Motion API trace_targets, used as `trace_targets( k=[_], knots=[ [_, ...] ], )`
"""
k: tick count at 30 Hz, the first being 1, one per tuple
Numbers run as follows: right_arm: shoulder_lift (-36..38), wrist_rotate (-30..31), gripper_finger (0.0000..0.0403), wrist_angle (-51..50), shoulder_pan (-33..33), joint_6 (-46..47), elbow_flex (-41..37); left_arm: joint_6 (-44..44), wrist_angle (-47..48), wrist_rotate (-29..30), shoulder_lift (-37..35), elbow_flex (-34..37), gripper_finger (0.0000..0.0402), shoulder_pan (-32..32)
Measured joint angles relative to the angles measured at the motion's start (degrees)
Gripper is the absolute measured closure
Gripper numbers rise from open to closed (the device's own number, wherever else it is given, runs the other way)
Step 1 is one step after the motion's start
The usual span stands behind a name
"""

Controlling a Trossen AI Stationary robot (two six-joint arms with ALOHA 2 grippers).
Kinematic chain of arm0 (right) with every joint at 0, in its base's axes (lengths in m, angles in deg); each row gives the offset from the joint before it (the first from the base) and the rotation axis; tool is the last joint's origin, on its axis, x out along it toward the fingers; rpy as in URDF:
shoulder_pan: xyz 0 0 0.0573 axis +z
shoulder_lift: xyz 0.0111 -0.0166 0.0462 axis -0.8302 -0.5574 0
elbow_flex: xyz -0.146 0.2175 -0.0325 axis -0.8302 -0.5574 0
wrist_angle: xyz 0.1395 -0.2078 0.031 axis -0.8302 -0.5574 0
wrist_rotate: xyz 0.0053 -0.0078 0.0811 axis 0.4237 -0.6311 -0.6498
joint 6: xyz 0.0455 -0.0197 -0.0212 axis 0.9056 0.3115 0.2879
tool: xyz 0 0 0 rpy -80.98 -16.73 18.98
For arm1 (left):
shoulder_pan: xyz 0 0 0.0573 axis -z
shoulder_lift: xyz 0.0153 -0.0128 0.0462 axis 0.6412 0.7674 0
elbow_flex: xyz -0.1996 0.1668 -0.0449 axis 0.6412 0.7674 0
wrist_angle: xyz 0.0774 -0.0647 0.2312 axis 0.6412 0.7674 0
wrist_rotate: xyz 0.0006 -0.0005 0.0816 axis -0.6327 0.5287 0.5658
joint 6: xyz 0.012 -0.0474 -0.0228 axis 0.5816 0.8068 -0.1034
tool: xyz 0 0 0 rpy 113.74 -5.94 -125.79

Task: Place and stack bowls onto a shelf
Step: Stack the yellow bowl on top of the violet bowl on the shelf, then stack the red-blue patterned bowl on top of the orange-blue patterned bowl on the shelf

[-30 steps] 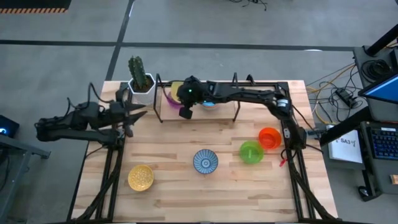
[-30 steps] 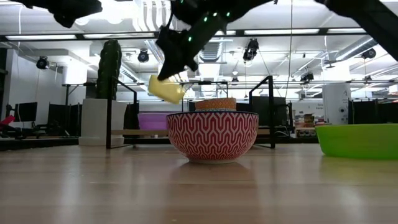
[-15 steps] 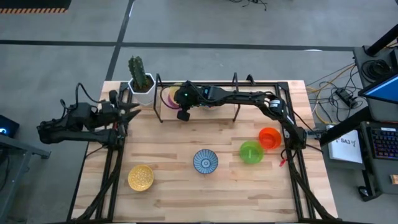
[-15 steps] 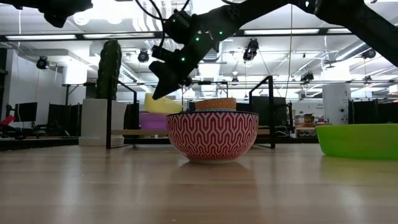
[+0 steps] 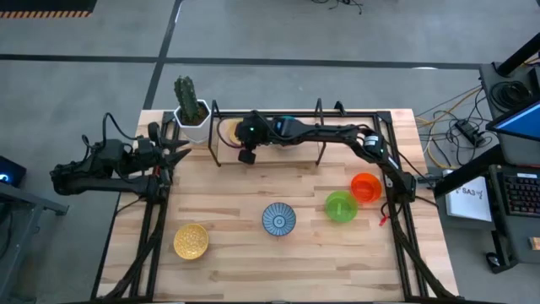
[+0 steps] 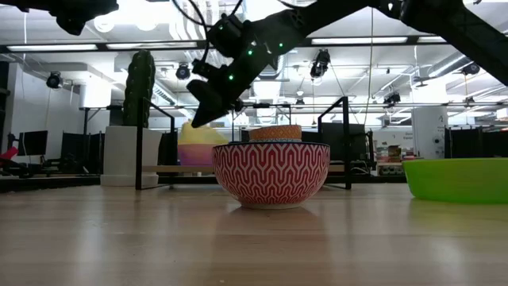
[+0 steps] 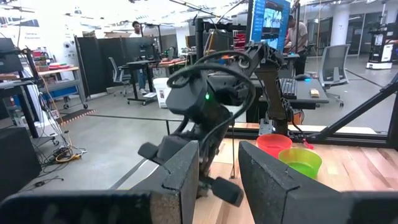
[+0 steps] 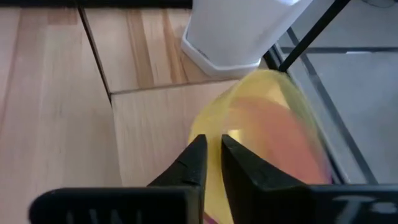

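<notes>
My right gripper (image 5: 242, 138) reaches over the left end of the shelf (image 5: 354, 112) and is shut on a yellow bowl (image 5: 228, 131). In the low view this yellow bowl (image 6: 198, 135) sits nested in the purple bowl (image 6: 193, 156), which stands on the shelf board (image 6: 159, 168). Farther right on the shelf, more bowls (image 6: 275, 132) are stacked. On the tabletop rest the orange bowl (image 5: 364, 187), the green bowl (image 5: 341, 206), the patterned bowl (image 5: 278, 219) and a second yellow bowl (image 5: 191, 241). My left gripper (image 5: 173, 152) waits open at the table's left edge. My right gripper pinches the yellow bowl's rim (image 8: 214, 140) on the side nearer the table's middle, one finger (image 8: 239, 165) inside the bowl and one finger (image 8: 194, 158) outside. The fingers slant down from above and from the table's right. The bowl sits in the purple bowl, roughly upright.
A white pot with a green cactus (image 5: 192, 118) stands just left of the shelf, close to the held bowl; the same pot (image 8: 249, 31) fills the top of the right wrist view. The shelf's black uprights (image 5: 213, 135) flank the gripper. The room lies beyond the table.
My right gripper moved down and toward the shelf's left end, carrying the yellow bowl. The bowl hung tilted above the shelf a second ago; now it is lowered into the purple bowl and sits level. My left arm drew back slightly toward the table's left edge.
</notes>
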Motion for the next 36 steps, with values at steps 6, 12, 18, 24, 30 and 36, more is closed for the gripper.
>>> trace_targets(
  k=[6, 12, 18, 24, 30, 36],
  knots=[
    [-0.3, 0.0, 0.0301, 0.5, 0.0, 2.3, 0.3, 0.0, 0.0, 0.0, 0.1, 0.0, 0.0304, 0.0],
    [0.7, 0.1, 0.0271, -0.6, 0.8, 4.7, 0.9, -0.2, 0.2, 0.0, 0.4, 0.1, 0.0304, 0.0],
    [4.4, 0.1, 0.0282, -6.8, 4.9, 3.7, 0.8, 0.8, 0.2, 0.0, 0.5, 2.2, 0.0304, 0.0],
    [9.0, 0.1, 0.0305, -10.1, 10.5, 1.2, -3.3, 11.0, -4.9, -4.9, 1.3, 6.6, 0.0304, 0.0],
    [16.3, 0.0, 0.0327, -6.8, 14.8, 0.8, -13.7, 19.2, -26.3, -15.7, 4.2, 16.2, 0.0304, 0.2],
    [26.2, 0.2, 0.034, 4.7, 17.6, 1.7, -28.8, 28.0, -34.7, -17.3, 8.8, 18.7, 0.0304, 0.3]
  ],
)
